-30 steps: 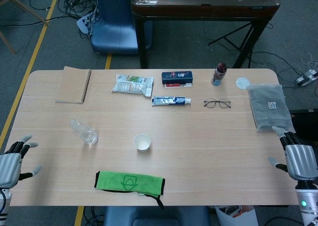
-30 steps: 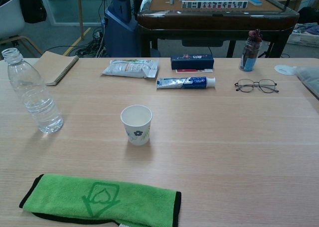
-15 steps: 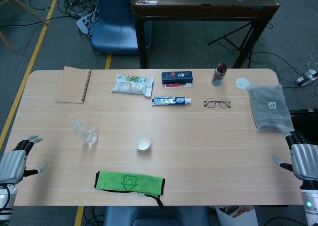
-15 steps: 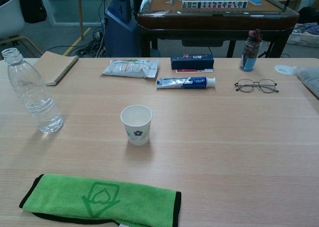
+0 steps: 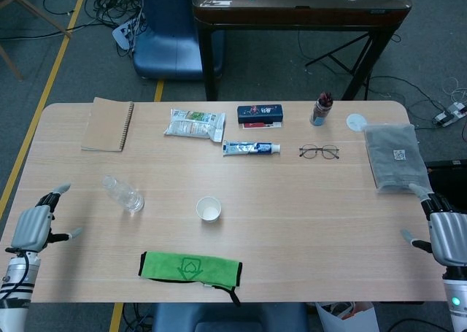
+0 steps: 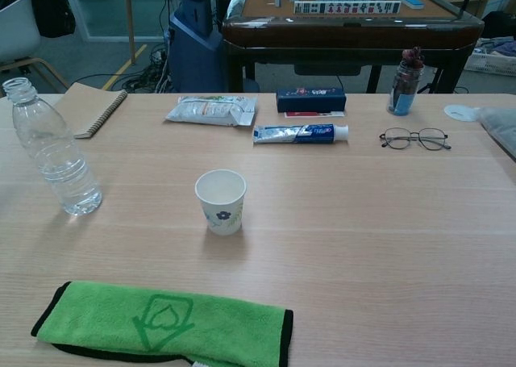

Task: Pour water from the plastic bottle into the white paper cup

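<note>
Overhead, my left hand (image 5: 33, 226) sits at the table's left edge, fingers spread and holding nothing, well apart from the plastic bottle (image 5: 122, 193); my right hand (image 5: 445, 233) waits at the right edge, equally released. Between them stands the white paper cup (image 5: 209, 209). Lower down, the chest view shows 1 uncapped bottle upright left of the cup, a green cloth (image 6: 161, 327) in front, neither hand visible.

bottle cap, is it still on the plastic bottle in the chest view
No, the plastic bottle stands upright with its threaded neck bare and open, and no cap sits on it.
</note>
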Robot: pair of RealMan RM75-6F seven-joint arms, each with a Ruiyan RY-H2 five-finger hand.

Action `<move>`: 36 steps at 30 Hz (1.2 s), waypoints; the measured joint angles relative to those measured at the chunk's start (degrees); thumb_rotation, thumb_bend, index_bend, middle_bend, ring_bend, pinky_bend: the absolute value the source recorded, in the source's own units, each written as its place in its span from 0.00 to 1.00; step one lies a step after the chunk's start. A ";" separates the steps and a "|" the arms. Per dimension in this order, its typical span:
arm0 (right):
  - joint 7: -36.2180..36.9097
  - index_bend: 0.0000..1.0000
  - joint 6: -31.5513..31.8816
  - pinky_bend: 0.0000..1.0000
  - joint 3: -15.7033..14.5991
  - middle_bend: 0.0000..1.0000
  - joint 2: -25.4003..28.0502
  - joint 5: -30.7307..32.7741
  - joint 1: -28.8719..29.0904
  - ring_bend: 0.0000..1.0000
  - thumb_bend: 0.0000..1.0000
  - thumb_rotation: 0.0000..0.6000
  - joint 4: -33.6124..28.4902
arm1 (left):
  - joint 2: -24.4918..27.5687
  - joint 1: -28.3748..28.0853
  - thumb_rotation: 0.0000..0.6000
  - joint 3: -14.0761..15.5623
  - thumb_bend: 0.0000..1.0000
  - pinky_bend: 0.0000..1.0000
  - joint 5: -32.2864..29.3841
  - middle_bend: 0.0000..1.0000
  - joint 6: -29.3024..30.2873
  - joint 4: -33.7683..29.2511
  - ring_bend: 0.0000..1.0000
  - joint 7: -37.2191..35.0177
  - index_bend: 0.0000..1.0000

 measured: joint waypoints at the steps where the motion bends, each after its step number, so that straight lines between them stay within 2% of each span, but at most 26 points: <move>1: -0.03 0.18 0.00 0.50 -0.04 0.24 -0.01 -0.04 -0.02 0.23 0.00 1.00 0.00 | -0.14 -0.14 1.00 -0.21 0.02 0.48 -0.38 0.18 -0.33 0.11 0.21 -0.60 0.08; 11: -0.23 0.18 -0.14 0.50 -0.16 0.24 -0.19 -0.05 -0.06 0.23 0.00 1.00 0.08 | -1.80 -2.09 1.00 -2.26 0.02 0.48 -3.37 0.18 -4.71 1.01 0.21 -7.85 0.08; 36: 1.40 0.19 1.71 0.50 0.03 0.24 1.14 -0.70 -1.09 0.23 0.00 1.00 -0.65 | -8.07 -7.98 1.00 -4.31 0.02 0.47 -8.77 0.18 -12.41 5.66 0.21 -7.04 0.08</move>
